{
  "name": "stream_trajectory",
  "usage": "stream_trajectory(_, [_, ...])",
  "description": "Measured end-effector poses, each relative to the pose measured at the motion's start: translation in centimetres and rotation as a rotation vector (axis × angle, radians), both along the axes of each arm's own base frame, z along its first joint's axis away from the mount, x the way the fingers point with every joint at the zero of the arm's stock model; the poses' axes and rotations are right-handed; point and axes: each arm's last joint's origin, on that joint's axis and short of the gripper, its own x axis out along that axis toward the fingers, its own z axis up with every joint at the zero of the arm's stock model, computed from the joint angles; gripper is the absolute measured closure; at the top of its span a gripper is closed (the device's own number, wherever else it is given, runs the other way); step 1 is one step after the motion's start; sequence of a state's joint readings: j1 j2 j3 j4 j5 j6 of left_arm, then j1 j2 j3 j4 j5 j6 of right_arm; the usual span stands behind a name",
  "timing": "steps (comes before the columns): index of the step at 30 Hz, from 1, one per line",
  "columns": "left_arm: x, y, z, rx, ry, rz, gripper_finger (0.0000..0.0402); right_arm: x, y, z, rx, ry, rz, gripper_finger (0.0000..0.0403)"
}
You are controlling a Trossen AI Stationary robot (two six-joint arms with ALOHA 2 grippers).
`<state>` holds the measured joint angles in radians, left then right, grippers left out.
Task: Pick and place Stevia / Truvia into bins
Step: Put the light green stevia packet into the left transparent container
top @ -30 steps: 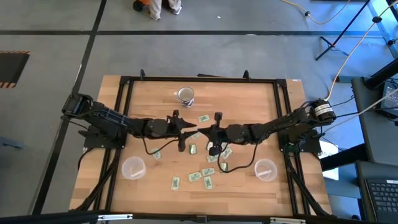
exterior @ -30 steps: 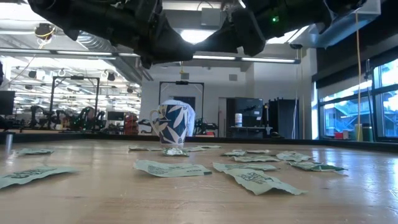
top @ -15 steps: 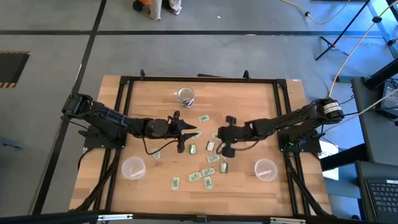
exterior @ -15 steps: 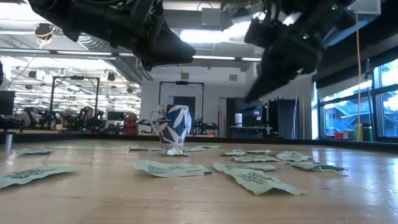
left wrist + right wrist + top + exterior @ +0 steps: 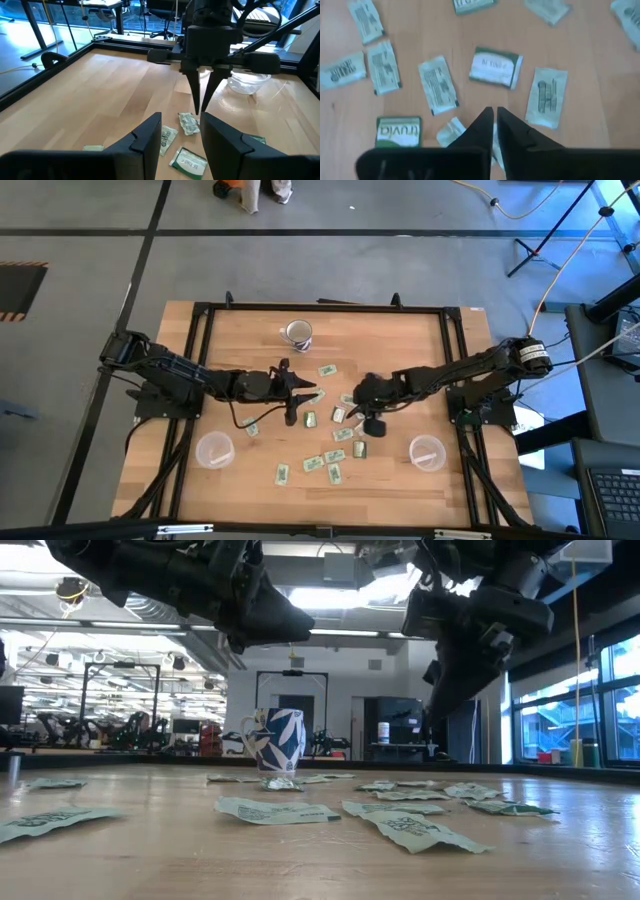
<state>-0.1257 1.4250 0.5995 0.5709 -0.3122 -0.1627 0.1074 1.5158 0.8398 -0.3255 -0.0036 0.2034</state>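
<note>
Lowered since before, right hand [image 5: 494,116], fingers nearly together and empty, hangs over flat green-white paper Truvia packets [image 5: 496,66]; left hand [image 5: 181,131] gapes.

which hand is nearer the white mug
Left. The left hand hovers just below and beside the white mug in the high view; the right hand is farther off, over the scattered packets.
</note>
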Motion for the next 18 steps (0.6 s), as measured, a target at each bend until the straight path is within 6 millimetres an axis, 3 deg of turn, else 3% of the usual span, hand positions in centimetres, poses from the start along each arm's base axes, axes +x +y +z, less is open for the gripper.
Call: stream_trajectory(18, [0.00,-0.01,0.00,0.000,0.000,0.000,0.0272,-0.36,0.46,-0.20,-0.030,0.033,0.036,0.0280])
